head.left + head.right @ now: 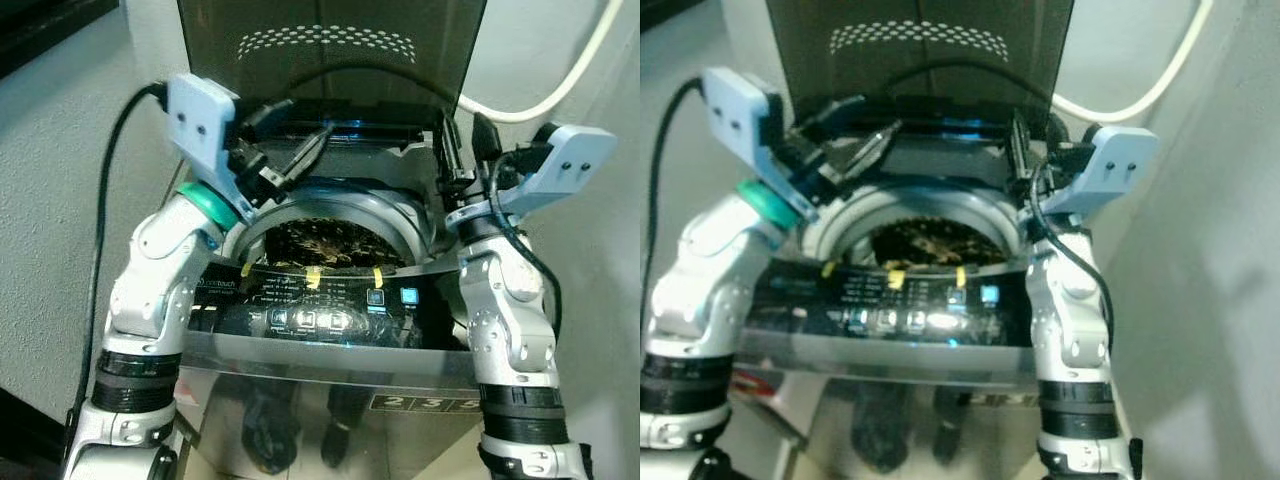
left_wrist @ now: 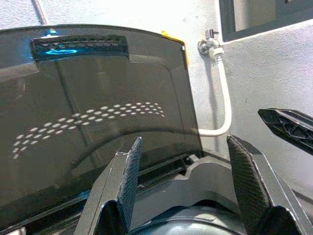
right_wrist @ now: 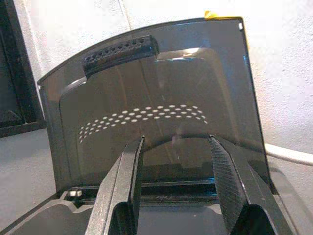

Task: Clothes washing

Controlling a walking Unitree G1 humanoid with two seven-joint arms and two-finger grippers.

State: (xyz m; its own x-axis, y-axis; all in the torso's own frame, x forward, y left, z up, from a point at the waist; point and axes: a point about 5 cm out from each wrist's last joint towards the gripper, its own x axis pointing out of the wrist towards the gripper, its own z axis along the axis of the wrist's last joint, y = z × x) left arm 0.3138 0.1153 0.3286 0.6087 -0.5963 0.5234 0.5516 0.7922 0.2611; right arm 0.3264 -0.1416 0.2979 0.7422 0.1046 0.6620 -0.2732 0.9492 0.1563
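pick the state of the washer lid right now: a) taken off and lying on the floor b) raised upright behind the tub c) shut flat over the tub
b, the dark tinted lid stands upright behind the open tub, where dark clothes show inside.

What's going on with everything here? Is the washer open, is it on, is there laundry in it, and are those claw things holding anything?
Washing machine lid: raised, standing upright.
Drum: holds dark patterned laundry.
Control panel: lit, several buttons glowing.
White hose: attached to the wall tap.
Left gripper: open, holding nothing, above the drum's left rim.
Right gripper: open, holding nothing, above the drum's right rim.
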